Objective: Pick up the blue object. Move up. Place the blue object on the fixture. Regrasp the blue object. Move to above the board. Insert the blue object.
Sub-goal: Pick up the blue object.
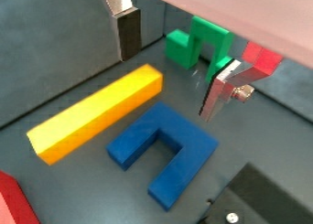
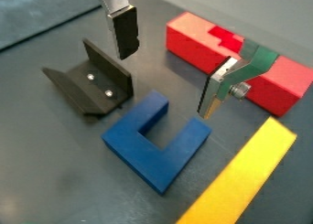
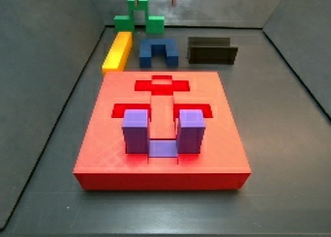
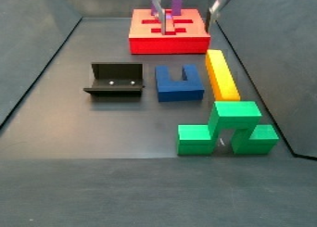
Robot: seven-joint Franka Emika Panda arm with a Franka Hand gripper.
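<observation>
Gripper (image 2: 166,68) hovers above the blue object (image 2: 156,139), jaws spread wide, nothing between the fingers (image 2: 124,32); no contact. Blue object lies flat on the dark floor: matte U-shaped block, squared edges, between the fixture (image 4: 115,80) and a long yellow bar (image 4: 223,73), apart from both. Fixture is a dark bracket. Red board (image 3: 163,133) with cross-shaped recess carries a purple U block (image 3: 161,131). Green block (image 4: 227,128) sits near.
</observation>
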